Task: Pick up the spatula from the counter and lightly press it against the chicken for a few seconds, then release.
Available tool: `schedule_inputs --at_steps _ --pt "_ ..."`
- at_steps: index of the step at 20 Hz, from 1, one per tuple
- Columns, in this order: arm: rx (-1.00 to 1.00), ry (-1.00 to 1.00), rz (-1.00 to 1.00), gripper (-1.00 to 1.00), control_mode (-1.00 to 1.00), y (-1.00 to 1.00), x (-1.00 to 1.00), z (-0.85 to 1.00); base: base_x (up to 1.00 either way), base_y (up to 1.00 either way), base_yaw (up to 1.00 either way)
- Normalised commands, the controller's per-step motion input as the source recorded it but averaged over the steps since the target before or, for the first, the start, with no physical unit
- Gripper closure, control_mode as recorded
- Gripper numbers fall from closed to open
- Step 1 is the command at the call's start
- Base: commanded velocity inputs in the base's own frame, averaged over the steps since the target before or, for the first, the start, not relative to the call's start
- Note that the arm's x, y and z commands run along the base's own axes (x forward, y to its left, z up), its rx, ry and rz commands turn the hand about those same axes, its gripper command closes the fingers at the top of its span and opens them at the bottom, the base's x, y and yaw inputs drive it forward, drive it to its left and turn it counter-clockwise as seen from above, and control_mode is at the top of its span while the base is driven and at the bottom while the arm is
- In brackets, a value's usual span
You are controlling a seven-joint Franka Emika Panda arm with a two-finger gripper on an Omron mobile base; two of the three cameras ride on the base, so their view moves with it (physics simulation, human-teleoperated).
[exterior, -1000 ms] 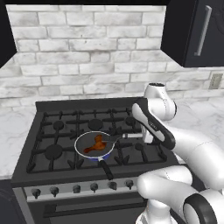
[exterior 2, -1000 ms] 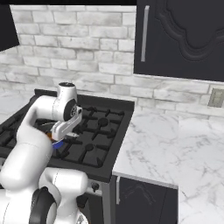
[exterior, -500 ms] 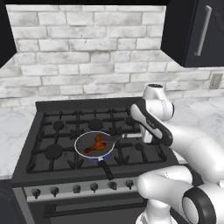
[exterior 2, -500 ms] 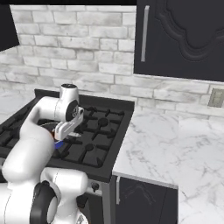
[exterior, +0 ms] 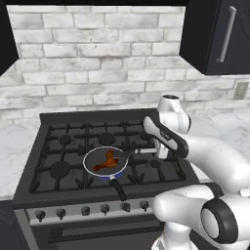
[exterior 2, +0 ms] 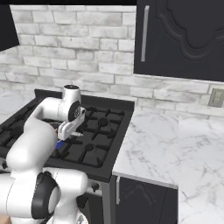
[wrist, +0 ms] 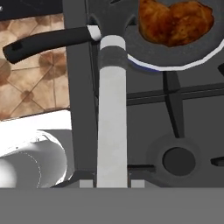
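Pan (exterior: 97,155) on black stove (exterior: 73,186)

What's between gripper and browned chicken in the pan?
Hand view: the grey-handled spatula, held by the gripper, spans it, blade over the rim of the dark pan near the chicken.

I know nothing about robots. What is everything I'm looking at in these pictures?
Stove: one, black, between the marble counters.
Knobs: at least five, dark, along the stove's front.
Pan: one, dark with a black handle, on the stove grates.
Chicken: one piece, golden brown, in the pan.
Spatula: one, pale grey handle, dark blade, reaching to the pan.
Counter: white marble, either side of the stove.
Brick wall: whitish, behind.
Upper cabinets: two, black, on the wall.
Outlet: one, pale, on the wall at right.
Floor: brown tiles.
Arm: one, white, over the stove's right.
Tool: one, grey, holding the spatula.
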Motion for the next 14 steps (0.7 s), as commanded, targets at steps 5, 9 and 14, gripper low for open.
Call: schedule_inputs --at_steps 5,9,14 --pt "0.0 0.0 0.02 1.0 -1.0 0.0 0.19 -0.1 0.0 0.0 0.0" --pt "0.0 0.0 0.02 1.0 -1.0 0.0 0.16 -0.13 0.0 0.0 0.0" --pt "0.0 0.0 0.02 1.0 -1.0 0.0 0.18 -0.13 0.0 0.0 0.0"
